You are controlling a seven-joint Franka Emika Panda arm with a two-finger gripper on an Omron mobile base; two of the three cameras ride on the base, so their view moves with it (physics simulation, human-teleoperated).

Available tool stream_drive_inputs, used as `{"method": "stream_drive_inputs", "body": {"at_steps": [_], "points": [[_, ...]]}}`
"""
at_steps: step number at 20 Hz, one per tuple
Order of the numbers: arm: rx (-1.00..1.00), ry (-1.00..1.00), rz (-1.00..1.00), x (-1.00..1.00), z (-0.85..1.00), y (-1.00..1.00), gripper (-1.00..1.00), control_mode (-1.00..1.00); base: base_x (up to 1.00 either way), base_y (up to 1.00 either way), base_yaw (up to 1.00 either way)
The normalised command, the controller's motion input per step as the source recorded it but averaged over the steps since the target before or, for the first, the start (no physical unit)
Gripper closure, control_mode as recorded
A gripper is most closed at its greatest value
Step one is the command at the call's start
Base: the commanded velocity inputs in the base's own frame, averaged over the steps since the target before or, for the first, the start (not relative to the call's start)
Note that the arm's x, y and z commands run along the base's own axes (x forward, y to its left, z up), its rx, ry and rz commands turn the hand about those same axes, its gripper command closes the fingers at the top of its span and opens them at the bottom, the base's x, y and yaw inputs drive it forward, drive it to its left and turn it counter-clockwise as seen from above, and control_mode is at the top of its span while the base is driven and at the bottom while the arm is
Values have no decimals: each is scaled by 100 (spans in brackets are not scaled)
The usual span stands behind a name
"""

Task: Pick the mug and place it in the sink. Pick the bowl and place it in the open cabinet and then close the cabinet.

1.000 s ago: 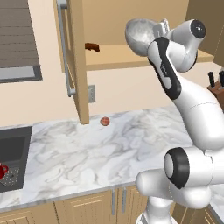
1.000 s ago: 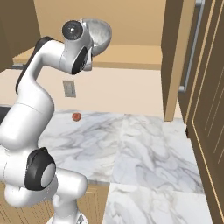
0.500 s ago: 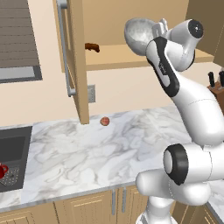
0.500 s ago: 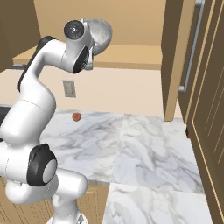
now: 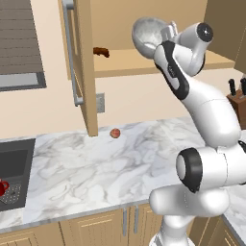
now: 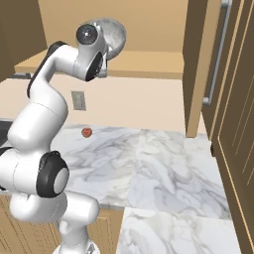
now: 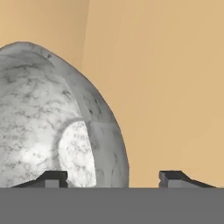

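Observation:
The grey-white marbled bowl (image 5: 146,34) (image 6: 115,35) is tipped on its side just over the wooden shelf (image 5: 129,65) of the open cabinet. My gripper (image 5: 166,34) (image 7: 113,177) is open, one fingertip (image 7: 56,176) inside the bowl (image 7: 48,118) and the other outside its rim, neither pressing on it. The cabinet's left door (image 5: 81,62) and right door (image 6: 197,64) both stand open. At the far left the small red mug (image 5: 3,187) lies in the black sink (image 5: 14,161).
A small reddish ball (image 5: 115,133) (image 6: 86,132) lies on the marble counter near the back wall. A brown object (image 5: 101,51) sits at the shelf's left end. A knife block (image 5: 237,100) stands at the right. A wall outlet (image 5: 100,102) is beside the left door.
The fingers have spread apart, letting go of the bowl's rim. The bowl and arm have moved forward, further into the cabinet.

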Motion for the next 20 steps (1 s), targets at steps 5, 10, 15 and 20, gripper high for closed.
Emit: {"method": "stream_drive_inputs", "body": {"at_steps": [5, 10, 15, 20], "points": [[0, -1, 1, 27, 22, 0, -100, -100, 0, 0, 0], [0, -5, 1, 1, 20, 0, -100, -100, 0, 0, 0], [0, -12, 3, 0, 20, 0, -100, -100, 0, 0, 0], [0, -17, 3, -27, 15, 0, -100, -100, 0, 0, 0]]}}
